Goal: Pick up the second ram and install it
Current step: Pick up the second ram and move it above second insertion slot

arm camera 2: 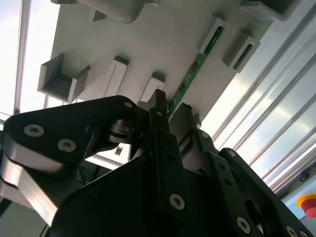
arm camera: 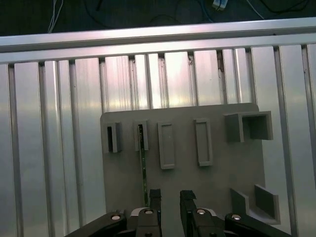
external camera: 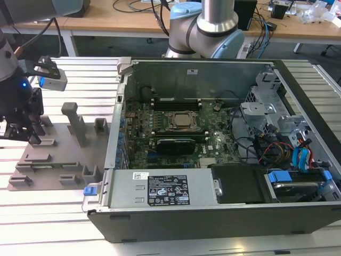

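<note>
Exterior view takes in the whole bench: a slotted aluminium table (external camera: 48,213) carrying an open computer case (external camera: 213,221), with the motherboard (external camera: 213,141) and its processor socket (external camera: 178,121) lying bare inside. The arm's base (external camera: 205,24) stands behind the case. At the exterior view's left, right beside the case, a grey fixture plate (external camera: 58,141) lies on the table, and a tall grey post (external camera: 74,120) rises from it between gripper and case. The black gripper (external camera: 21,130) hangs low over the plate's far-left edge.

Looking straight down, the first wrist view sets out the plate's layout: a row of slotted blocks (arm camera: 114,137) and a U-shaped block (arm camera: 249,126) at one corner. The second ram (arm camera: 143,163) stands on edge as a thin line, both ends seated in slotted blocks and the gripper clear above it (arm camera: 170,195).

From a low slant, the second wrist view shows the stick's green face (arm camera 2: 195,66) and a red button (arm camera 2: 308,202) off past the table.

The fingers (arm camera: 154,197) stand a narrow gap apart, wider than the stick. In the second wrist view the stick's near end seems to run in between the fingertips (arm camera 2: 158,101); in the first it seems to lie just beside one finger. Neither pad touches it.
</note>
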{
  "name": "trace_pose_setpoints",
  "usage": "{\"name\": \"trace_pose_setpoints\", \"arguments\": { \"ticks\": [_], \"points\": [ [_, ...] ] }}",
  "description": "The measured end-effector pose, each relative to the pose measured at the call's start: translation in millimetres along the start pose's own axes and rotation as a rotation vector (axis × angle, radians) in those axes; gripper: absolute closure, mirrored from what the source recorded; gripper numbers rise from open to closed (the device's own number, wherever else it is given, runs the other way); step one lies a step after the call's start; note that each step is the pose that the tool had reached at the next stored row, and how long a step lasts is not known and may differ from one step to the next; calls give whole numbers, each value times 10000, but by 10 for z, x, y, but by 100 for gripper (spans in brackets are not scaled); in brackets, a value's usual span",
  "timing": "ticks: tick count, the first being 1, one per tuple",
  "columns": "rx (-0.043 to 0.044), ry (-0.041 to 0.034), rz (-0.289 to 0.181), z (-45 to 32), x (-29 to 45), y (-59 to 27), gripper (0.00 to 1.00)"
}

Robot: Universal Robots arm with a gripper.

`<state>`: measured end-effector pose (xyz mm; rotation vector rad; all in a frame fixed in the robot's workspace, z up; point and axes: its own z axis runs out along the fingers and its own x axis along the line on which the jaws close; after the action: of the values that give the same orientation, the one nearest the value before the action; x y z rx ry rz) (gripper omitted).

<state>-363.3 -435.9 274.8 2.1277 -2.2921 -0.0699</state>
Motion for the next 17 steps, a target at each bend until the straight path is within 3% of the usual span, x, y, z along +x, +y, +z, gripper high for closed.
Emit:
{"name": "trace_pose_setpoints", "arguments": {
  "ticks": [17],
  "points": [
    [-1, 2, -41, 141, 3, -6, 70]
  ]
}}
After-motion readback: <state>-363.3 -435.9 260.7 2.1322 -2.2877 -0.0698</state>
